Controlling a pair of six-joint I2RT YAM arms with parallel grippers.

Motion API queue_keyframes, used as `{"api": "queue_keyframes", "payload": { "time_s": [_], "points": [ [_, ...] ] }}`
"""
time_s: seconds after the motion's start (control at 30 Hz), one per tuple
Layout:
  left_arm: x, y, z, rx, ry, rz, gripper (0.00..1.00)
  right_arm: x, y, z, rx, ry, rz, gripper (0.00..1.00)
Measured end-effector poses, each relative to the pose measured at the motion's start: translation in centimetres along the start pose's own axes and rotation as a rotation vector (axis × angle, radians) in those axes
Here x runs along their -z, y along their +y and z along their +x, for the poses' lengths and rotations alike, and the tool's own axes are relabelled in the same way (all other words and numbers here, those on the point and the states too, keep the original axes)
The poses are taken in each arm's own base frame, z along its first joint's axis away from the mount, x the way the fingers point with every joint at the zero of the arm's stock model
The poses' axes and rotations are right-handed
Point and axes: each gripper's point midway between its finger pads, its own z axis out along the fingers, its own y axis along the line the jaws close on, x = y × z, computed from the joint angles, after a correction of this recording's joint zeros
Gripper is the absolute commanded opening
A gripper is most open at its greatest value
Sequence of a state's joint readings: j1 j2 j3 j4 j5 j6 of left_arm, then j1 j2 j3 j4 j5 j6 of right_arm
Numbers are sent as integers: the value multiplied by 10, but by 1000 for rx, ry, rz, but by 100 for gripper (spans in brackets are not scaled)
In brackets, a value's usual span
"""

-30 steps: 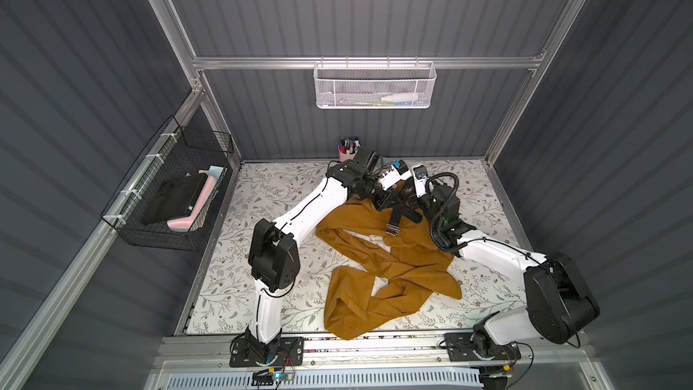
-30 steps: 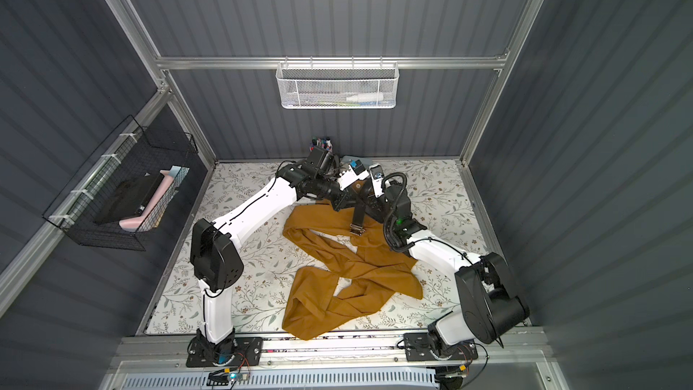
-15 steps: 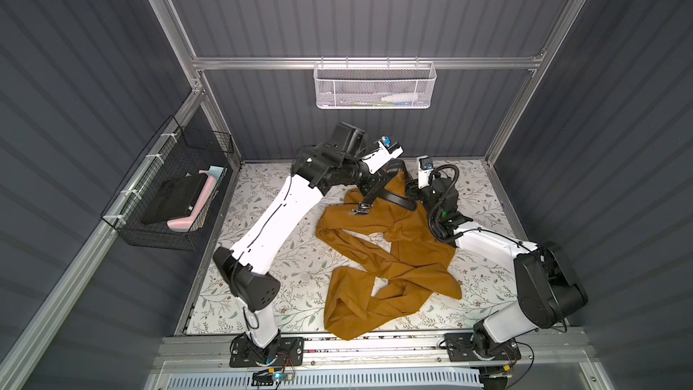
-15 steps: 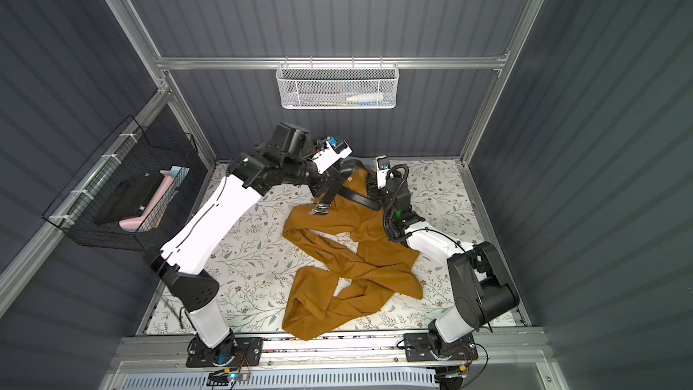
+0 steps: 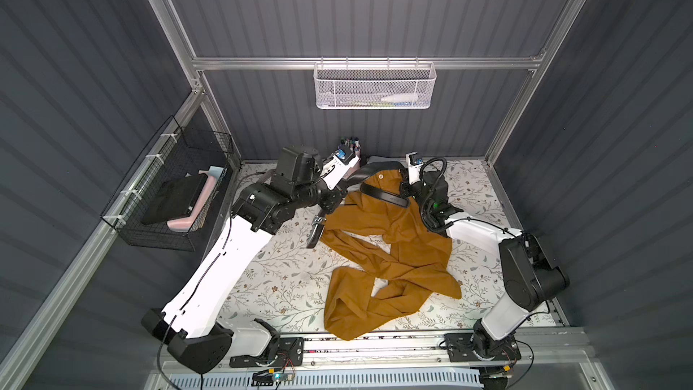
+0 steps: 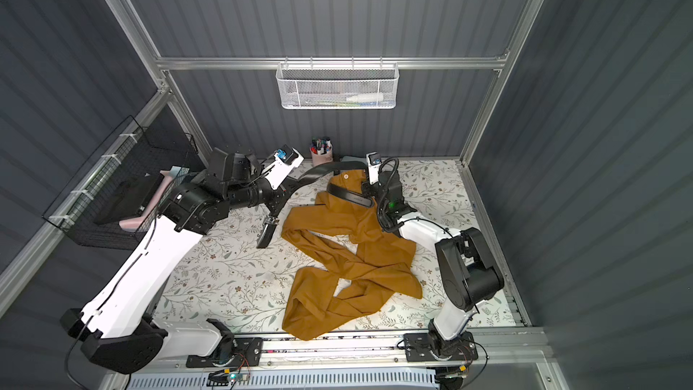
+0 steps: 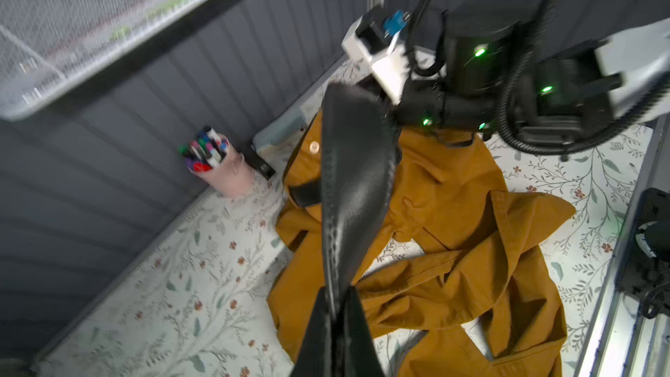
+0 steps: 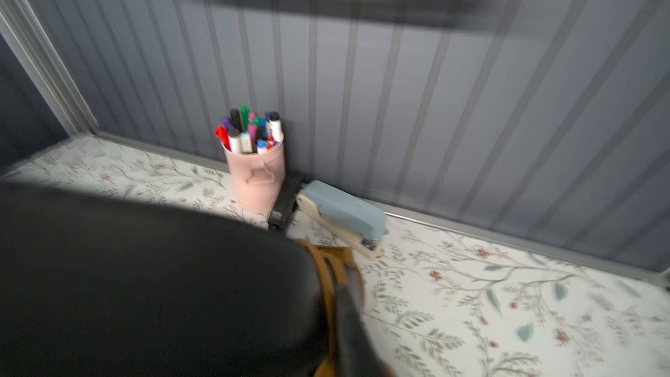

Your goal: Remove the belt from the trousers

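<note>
The belt (image 7: 357, 175) — pinched in left end effector (image 7: 336, 295) — arches over trousers (image 5: 393, 256).

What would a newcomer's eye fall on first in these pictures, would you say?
The mustard trousers sprawled across the middle of the floral table stand out first. Next comes the black belt, held in an arc from the waistband by the left gripper, its silver buckle dangling beside the trousers; the right gripper sits at the waistband.
</note>
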State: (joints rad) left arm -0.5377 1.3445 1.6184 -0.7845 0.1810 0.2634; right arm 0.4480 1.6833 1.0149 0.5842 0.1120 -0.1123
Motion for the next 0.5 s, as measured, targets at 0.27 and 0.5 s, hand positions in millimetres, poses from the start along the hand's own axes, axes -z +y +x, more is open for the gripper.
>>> {"api": "queue_keyframes", "payload": {
  "time_s": [0.27, 0.5],
  "points": [
    [-81, 3, 114, 183, 230, 53, 0, 18, -23, -4, 53, 12, 85, 0],
    [-121, -4, 153, 208, 320, 100, 14, 39, -30, -33, 90, -45, 112, 0]
  ]
}}
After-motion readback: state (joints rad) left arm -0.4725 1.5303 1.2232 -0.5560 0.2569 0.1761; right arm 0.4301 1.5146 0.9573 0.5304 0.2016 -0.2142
